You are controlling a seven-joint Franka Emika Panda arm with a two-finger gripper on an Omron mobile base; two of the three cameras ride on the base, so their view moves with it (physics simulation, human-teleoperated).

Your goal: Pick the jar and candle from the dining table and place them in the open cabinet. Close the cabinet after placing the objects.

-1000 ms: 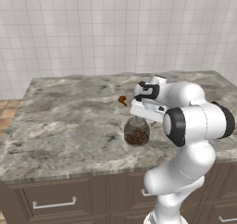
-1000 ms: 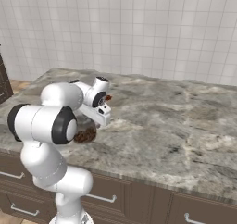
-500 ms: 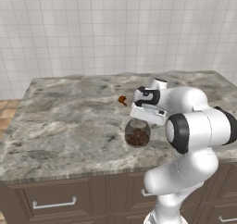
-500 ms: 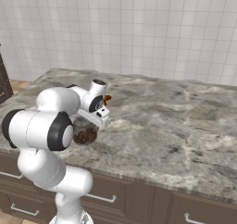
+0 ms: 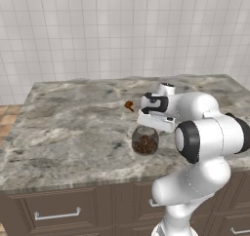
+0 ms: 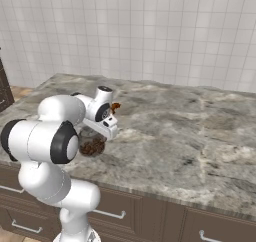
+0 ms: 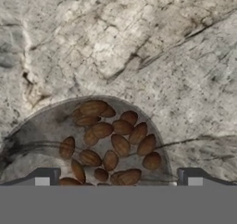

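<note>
The wide grey-brown veined marble dining table (image 5: 68, 132) spans both base views, with dark wooden drawer fronts and silver handles along its near edge. Over its front half bends the white Franka arm with dark joints, its wrist turned down towards the slab.

The squat, round clear-glass jar (image 5: 145, 141) with brown, almond-like lumps inside stands upright on the marble near the front edge, directly beneath the hand. In the hand view the jar (image 7: 99, 142) lies below centre, its round mouth seen from straight above, with the two dark finger tips rising at either side of its lower rim.

The two-finger gripper (image 7: 118, 181) has its jaws spread as wide as they go and grips nothing; the jar sits between them, untouched as far as the frames show. The relation that matters is vertical: the jar's upright axis runs nearly in line with the hand's approach, so the next move, in all likelihood, is a straight descent to bracket the glass before closing.

A small red-brown piece, probably the ornate base of the candle (image 5: 129, 105), lies on the marble just beyond the hand; its orange taper cannot be made out.
</note>
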